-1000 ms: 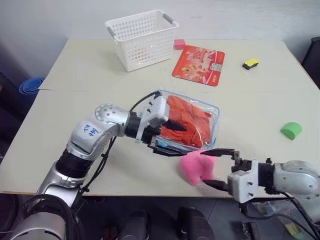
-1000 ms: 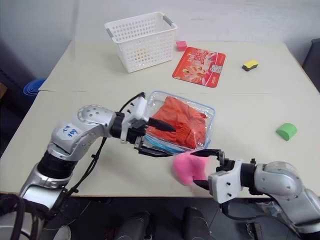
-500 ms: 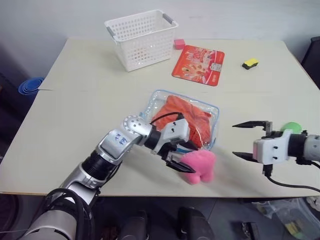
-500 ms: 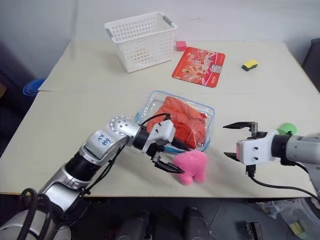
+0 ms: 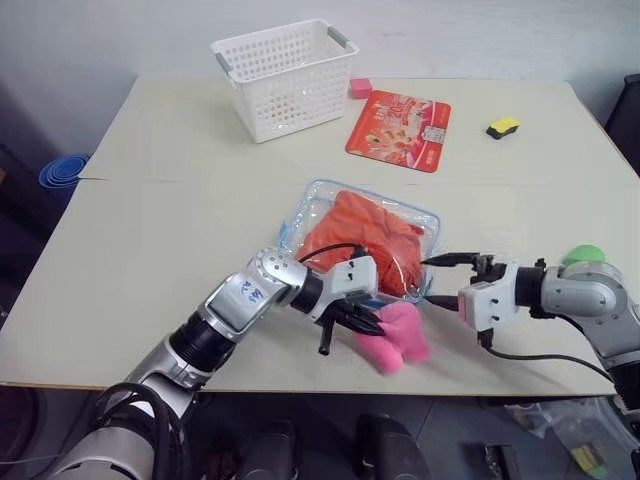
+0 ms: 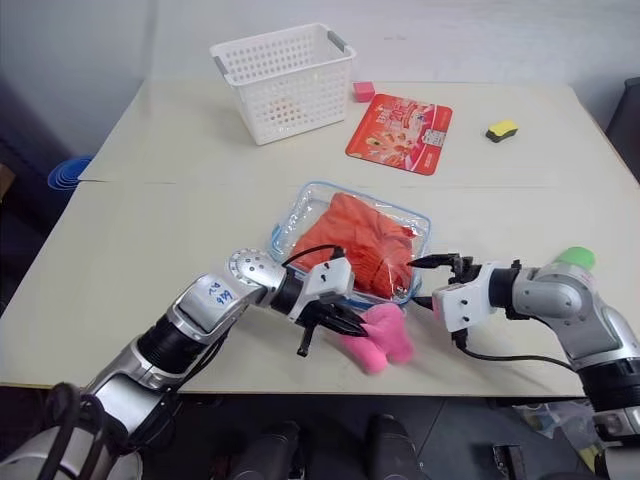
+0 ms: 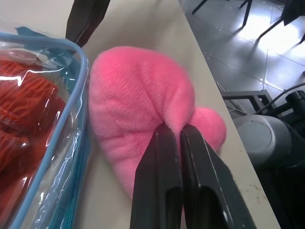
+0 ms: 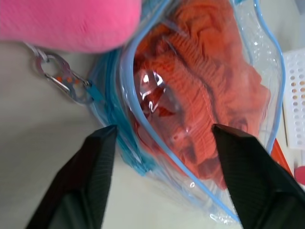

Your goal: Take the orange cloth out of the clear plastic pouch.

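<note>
Our right gripper (image 5: pixel 447 279) gapes at the clear plastic pouch (image 5: pixel 428 222) holding the orange cloth (image 5: pixel 360 235); our left gripper (image 5: pixel 372 322), closed, presses the pink plush toy (image 5: pixel 400 335) beside it.

Your 2 head views looked forward and down from above the tabletop (image 5: pixel 180 170), taking in nearly its whole surface, and they shared the same scene with a slight sideways offset. Your left wrist view sat very close along its fingers (image 7: pixel 164 181), facing the pink plush toy (image 7: pixel 138 95) at the tabletop's near edge. Your right wrist view looked closely into the clear plastic pouch (image 8: pixel 267 62), which the head views also showed.
</note>
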Tool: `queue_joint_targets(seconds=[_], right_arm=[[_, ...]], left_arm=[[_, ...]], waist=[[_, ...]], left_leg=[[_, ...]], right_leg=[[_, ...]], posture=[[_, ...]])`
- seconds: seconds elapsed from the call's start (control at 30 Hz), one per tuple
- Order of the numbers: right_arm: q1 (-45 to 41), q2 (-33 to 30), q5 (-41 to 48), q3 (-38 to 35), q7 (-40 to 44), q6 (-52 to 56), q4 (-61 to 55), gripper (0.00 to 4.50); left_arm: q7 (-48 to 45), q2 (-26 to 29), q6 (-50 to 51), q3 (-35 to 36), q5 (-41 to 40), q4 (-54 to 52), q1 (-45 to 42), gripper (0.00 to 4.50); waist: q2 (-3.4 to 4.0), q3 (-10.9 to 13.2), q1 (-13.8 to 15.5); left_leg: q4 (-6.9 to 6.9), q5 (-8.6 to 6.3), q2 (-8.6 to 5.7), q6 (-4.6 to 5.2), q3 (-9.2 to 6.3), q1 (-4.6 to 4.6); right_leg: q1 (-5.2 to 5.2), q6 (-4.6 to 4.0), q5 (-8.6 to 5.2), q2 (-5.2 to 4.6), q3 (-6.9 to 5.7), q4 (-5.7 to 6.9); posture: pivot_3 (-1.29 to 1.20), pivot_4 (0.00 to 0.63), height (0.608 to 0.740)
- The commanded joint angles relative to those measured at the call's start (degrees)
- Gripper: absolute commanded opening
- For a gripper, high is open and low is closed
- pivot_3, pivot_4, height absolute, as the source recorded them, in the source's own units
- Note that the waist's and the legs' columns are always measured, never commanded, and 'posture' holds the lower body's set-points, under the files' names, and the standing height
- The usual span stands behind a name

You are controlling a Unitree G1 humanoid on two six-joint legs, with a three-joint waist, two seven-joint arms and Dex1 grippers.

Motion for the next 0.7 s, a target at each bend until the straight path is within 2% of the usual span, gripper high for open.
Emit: queue_joint_targets(seconds=[0.03,0.2,0.23,0.47,0.7], right_arm=[[-0.74,1.12,1.92,0.10,-0.71,-0.60,-0.93,1.89],[-0.42,1.88,2.05,0.85,-0.37,-1.09,-0.38,0.23],[-0.32,1.90,1.85,1.12,-0.37,-1.42,-0.18,0.01],[-0.75,2.00,-0.80,2.07,-1.87,-2.24,1.77,0.01],[-5.12,-1.90,-3.58,0.44,-3.67,-7.81,12.54,0.01]], left_arm=[[0.90,-0.57,0.73,0.76,0.03,-1.90,0.37,0.00],[1.50,-0.66,1.96,1.85,-0.86,-2.67,0.66,0.00],[1.82,-0.85,2.39,2.29,-1.16,-2.72,0.70,0.00],[5.10,-1.93,6.24,6.40,-3.12,-3.81,1.10,0.00],[6.81,5.85,10.87,13.68,-5.52,-11.70,6.61,0.00]], waist=[[0.00,0.00,0.00],[0.00,0.00,-0.06],[0.00,0.00,-0.05],[0.00,0.00,-0.03],[0.01,0.00,-0.76]], left_leg=[[0.00,0.00,0.00,0.00,0.00,0.00],[0.00,0.00,0.01,0.00,0.01,0.01],[0.00,0.00,0.01,0.00,0.01,0.01],[0.01,0.00,0.00,0.00,0.01,0.00],[-0.01,0.00,0.04,-0.03,0.01,0.02]], right_leg=[[0.00,0.00,0.00,0.00,0.00,0.00],[-0.01,0.00,0.00,0.01,0.01,0.02],[0.00,0.00,0.00,0.01,0.00,0.02],[0.00,0.00,0.00,0.00,0.01,0.02],[-0.02,0.00,0.00,0.00,0.02,0.04]], posture=[[0.00,0.150,0.740],[0.00,0.150,0.740],[0.00,0.150,0.740],[0.00,0.150,0.740],[0.00,0.150,0.740]])
